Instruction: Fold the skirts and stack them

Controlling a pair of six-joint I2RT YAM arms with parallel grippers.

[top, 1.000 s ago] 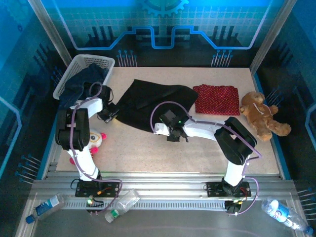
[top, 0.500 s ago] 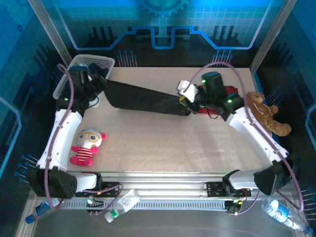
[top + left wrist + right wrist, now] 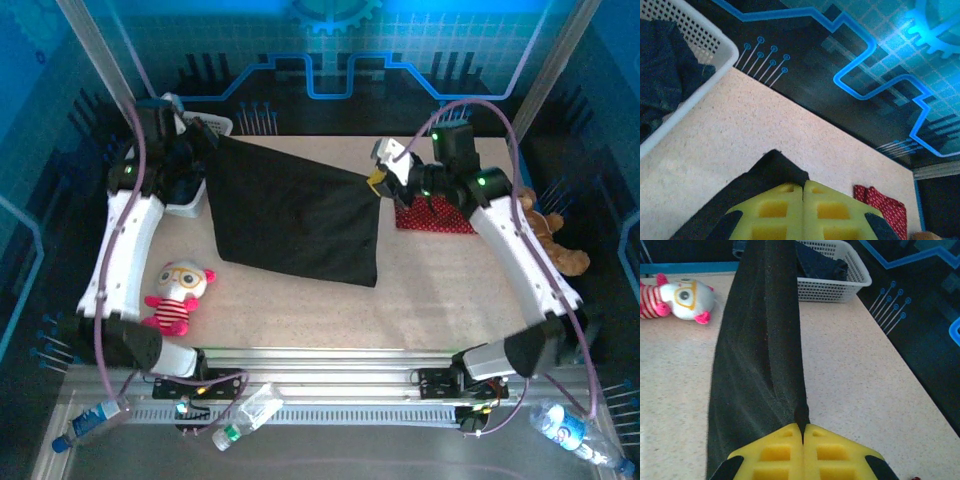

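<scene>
Top external view: black skirt (image 3: pixel 295 215) hung spread mid-frame, lower edge in the air above table (image 3: pixel 430 290). Left gripper (image 3: pixel 803 186) pinched tight on its upper-left corner by white basket (image 3: pixel 215 125), right gripper (image 3: pixel 379 179) clamped on upper-right corner. Red dotted skirt (image 3: pixel 440 215) lay right of centre. Denim (image 3: pixel 660 65) sat in basket.

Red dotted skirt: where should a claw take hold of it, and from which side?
The red dotted skirt lies flat, so probably pinch its near left corner from above; the teddy bear sits close on its right side.
</scene>
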